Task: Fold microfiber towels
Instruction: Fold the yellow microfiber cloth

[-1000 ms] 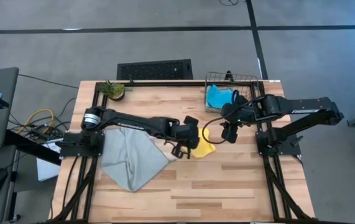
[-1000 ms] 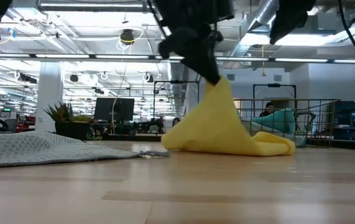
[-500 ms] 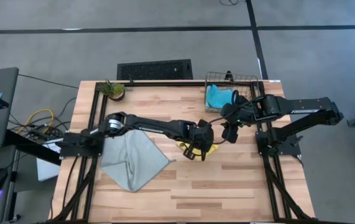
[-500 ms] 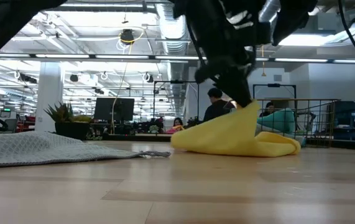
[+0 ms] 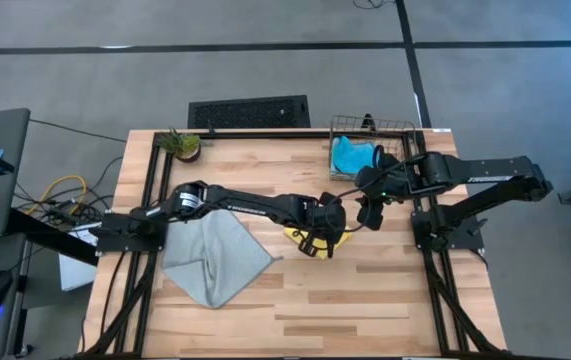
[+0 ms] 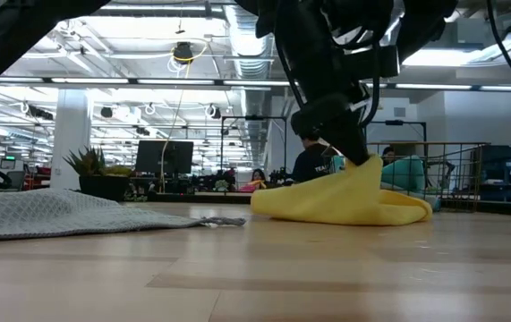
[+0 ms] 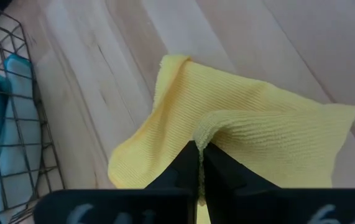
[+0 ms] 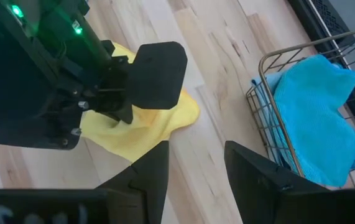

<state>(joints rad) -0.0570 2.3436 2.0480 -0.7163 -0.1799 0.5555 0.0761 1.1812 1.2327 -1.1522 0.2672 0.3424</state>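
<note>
The left gripper pinches a raised fold of the yellow towel at mid-table, near the wire basket holding a cyan towel, while the right gripper hovers beside it, jaws parted and empty.

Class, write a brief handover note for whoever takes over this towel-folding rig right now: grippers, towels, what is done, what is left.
Left gripper: shut on the yellow towel, pinching a raised edge at mid-table.
Right gripper: open, empty, hovering beside the yellow towel, near the wire basket.
Grey-green towel: loosely spread on the table's left side.
Cyan-blue towel: in the basket.
Done: no towel looks neatly folded.
Left: finish the yellow fold, then the others.
</note>
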